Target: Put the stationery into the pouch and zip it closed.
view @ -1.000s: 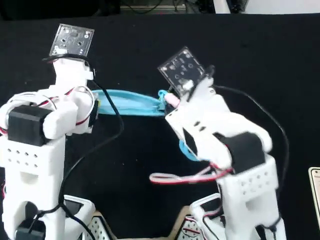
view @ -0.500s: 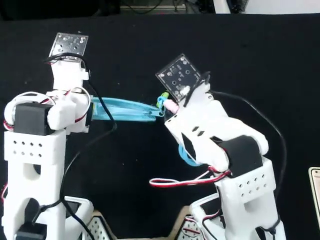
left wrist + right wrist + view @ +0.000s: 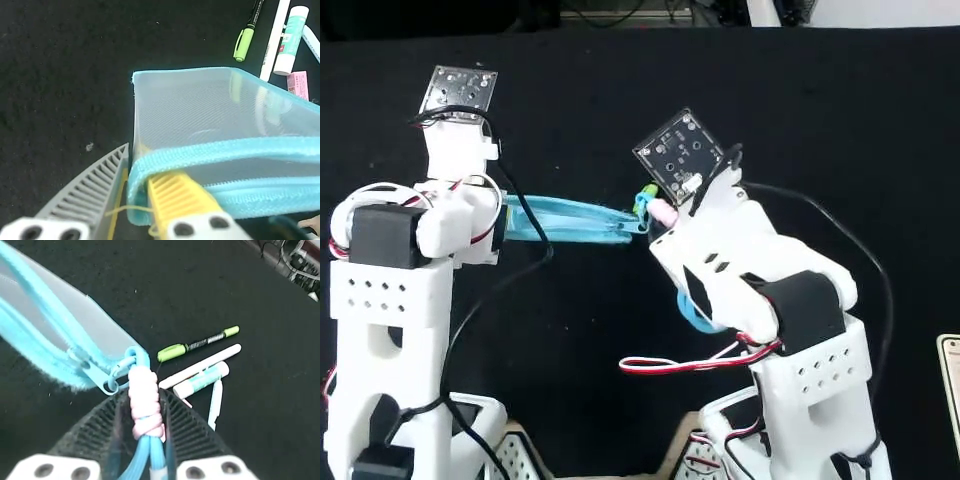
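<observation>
A translucent pouch (image 3: 570,218) with teal trim hangs stretched above the black table between the two arms. My left gripper (image 3: 139,164) is shut on one end corner of the pouch (image 3: 200,115). My right gripper (image 3: 144,396) is shut on the pink knotted pull cord (image 3: 144,385) tied to the zipper slider (image 3: 85,367) at the other end. On the table below lie a green pen (image 3: 197,345), a white pen (image 3: 200,366), a glue stick (image 3: 202,380) and a small pink eraser (image 3: 298,85). They are outside the pouch.
A black cloth (image 3: 840,120) covers the table. A white card (image 3: 950,375) lies at its right edge. The two arm bases (image 3: 390,400) and their cables stand along the front. Open cloth stretches behind and to the right of the arms.
A second ago the pouch bowed in a curve; it now runs straighter between the grippers. The left arm has come down and the right gripper has stayed nearly in place. Little has moved in the last half second.
</observation>
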Tool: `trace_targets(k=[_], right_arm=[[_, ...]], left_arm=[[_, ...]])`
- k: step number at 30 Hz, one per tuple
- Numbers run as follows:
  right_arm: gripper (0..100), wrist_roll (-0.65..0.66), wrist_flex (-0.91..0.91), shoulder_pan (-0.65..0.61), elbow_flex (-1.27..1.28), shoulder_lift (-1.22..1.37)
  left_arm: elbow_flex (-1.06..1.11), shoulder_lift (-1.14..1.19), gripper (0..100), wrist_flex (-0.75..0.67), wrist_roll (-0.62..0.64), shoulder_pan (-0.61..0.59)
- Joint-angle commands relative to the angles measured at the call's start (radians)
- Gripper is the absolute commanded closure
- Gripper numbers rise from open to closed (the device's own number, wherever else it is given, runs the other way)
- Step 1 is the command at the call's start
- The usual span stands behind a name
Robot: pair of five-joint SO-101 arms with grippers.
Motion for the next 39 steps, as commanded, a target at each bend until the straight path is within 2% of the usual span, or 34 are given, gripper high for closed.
trace_targets(k=[1, 7, 15, 17, 22, 25, 34, 39], right_arm=[[98.1, -0.003, 0.094, -0.009, -0.073, -0.031], [80.1, -0.003, 0.287, -0.008, -0.317, -0.025], [83.2, -0.031, 0.278, 0.002, -0.364, -0.007], [83.2, -0.069, 0.269, 0.058, -0.338, 0.031], [83.2, -0.157, 0.175, 0.281, -0.232, 0.205], [83.2, -0.180, 0.121, 0.344, -0.165, 0.344], [83.2, -0.183, -0.087, 0.353, -0.068, 0.693], [83.2, -0.245, -0.212, 0.322, -0.053, 0.848]], left_arm=[[0.007, 0.018, 97, -0.012, 0.003, -0.010], [0.027, 0.018, 97, -0.057, 0.005, -0.008], [0.031, 0.018, 97, -0.075, 0.003, -0.010], [0.033, 0.025, 97, -0.072, 0.003, -0.010], [0.033, 0.018, 97, -0.068, 0.005, -0.012], [0.033, 0.018, 97, -0.068, 0.005, -0.012], [0.033, 0.017, 97, -0.068, 0.005, -0.012], [0.031, 0.017, 97, -0.072, 0.005, -0.005]])
